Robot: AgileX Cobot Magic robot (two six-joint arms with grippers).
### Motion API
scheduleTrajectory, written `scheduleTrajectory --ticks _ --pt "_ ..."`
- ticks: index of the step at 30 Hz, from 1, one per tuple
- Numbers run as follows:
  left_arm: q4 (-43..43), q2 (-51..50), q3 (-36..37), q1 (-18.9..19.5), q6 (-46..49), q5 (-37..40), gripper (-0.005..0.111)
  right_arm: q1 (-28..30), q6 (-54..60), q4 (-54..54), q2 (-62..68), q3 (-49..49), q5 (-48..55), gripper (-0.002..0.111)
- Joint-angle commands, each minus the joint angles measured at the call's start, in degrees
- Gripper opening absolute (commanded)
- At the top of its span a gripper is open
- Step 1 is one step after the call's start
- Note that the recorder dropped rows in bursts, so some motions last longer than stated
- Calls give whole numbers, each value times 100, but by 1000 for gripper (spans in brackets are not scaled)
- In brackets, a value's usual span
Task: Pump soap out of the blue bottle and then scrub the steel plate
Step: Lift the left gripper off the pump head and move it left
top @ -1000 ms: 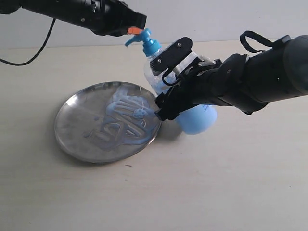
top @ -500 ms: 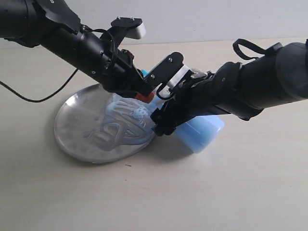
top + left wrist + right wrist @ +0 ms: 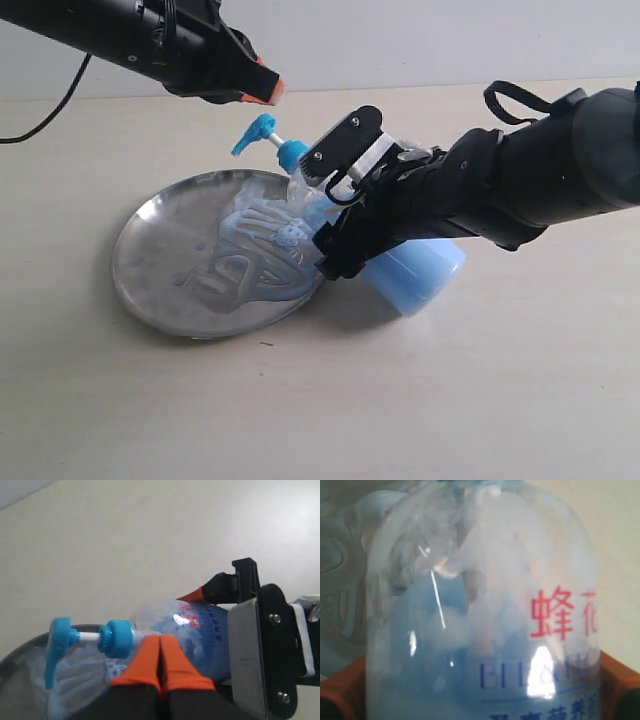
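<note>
The steel plate [image 3: 160,262] lies flat on the table with pale blue soap [image 3: 262,240] in swirled streaks on its right half. The blue bottle [image 3: 415,270] is tilted over the plate's right rim, its blue pump head [image 3: 255,133] above the soap. My right gripper [image 3: 335,200] is shut on the bottle's body; the bottle [image 3: 485,610] fills the right wrist view between the orange pads [image 3: 340,680]. My left gripper [image 3: 258,88] hovers shut above the pump head, apart from it. In the left wrist view its orange fingertips [image 3: 161,647] meet in front of the bottle [image 3: 205,630] and pump head [image 3: 56,645].
The beige table [image 3: 450,400] carries nothing else that shows. A pale wall [image 3: 420,40] rises behind it. A black cable [image 3: 50,110] trails from the left arm at the far left. The right arm [image 3: 540,170] stretches in from the right edge.
The bottle was first tipped toward the plate. Half a second ago my left gripper was low at the pump head; it has since risen up and left, and the pump head stands out again.
</note>
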State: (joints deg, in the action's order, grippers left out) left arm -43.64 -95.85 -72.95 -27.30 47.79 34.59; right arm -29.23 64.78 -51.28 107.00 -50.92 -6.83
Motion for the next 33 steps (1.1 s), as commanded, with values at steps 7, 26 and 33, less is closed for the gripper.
scheduleTrajectory --ticks 7,26,33 --pt "-49 320 8 276 -143 -58 0 -13 -168 108 -235 -38 -687 0" --pt "-82 490 435 614 -452 -498 0 -13 -1255 860 -445 -38 -1204 0" --pt "-215 767 917 1018 -427 -500 0 197 -1539 847 -445 -38 -1255 0"
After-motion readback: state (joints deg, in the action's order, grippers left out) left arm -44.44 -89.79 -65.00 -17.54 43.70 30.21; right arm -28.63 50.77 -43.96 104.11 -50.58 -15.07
